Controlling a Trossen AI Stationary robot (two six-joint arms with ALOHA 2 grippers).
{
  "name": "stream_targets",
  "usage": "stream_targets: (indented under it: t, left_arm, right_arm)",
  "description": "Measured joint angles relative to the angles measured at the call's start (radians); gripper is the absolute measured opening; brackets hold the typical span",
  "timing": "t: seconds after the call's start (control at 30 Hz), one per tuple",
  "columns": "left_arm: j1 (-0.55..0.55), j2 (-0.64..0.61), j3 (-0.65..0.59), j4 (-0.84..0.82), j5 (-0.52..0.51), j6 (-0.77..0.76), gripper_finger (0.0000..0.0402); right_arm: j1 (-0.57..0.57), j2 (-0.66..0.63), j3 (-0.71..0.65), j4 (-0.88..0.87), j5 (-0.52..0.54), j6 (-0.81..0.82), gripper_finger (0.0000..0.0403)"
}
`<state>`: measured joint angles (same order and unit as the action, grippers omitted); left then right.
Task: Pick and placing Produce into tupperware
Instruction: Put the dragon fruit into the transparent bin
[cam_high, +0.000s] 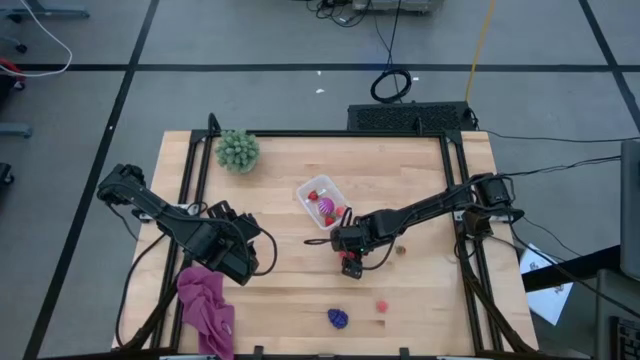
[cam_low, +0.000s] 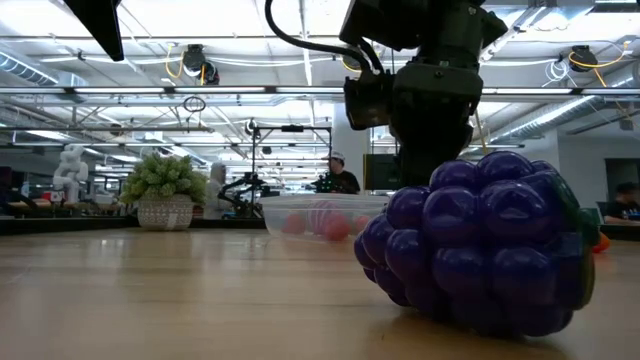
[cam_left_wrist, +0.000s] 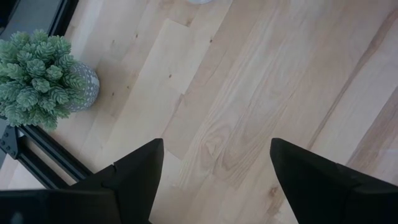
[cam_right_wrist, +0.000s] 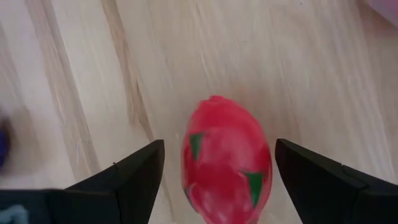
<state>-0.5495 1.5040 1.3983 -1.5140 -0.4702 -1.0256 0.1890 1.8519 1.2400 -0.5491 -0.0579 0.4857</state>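
Right now the right tool (cam_high: 350, 266) sits low over the middle of the table (cam_high: 420, 300), fingers spread apart on either side of a red toy fruit with green flecks (cam_right_wrist: 227, 165) that lies on the wood between them; neither finger (cam_right_wrist: 134, 177) touches it, and bare board shows on both sides. Just behind this tool is the clear tupperware (cam_high: 322, 203), already holding several red and pink pieces (cam_high: 327, 208). Nearer the front edge lie a purple grape bunch (cam_high: 338, 318) and a small red piece (cam_high: 381, 305), well apart from each other, with open wood around them. A tiny brownish piece (cam_high: 401, 251) rests beside the right arm. Over at the table's left side, the left tool (cam_high: 240, 250) hangs with its fingers apart, nothing between them. A magenta cloth (cam_high: 207, 310) drapes at the front left corner, and a spiky green potted plant (cam_high: 238, 150) stands near the back left edge.
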Motion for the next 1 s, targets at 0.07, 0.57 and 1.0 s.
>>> stream_targets:
  t: [0.07,0.57,1.0]
  left_arm:
    - [0.000,0.000,0.000,0.000,0.000,0.000,0.0296]
    - [0.000,0.000,0.000,0.000,0.000,0.000,0.0296]
    - [0.000,0.000,0.000,0.000,0.000,0.000,0.0296]
  right_arm:
    - [0.000,0.000,0.000,0.000,0.000,0.000,0.0293]
    - [0.000,0.000,-0.061,0.026,-0.001,0.026,0.0293]
    - [0.000,0.000,-0.061,0.028,-0.001,0.026,0.0290]
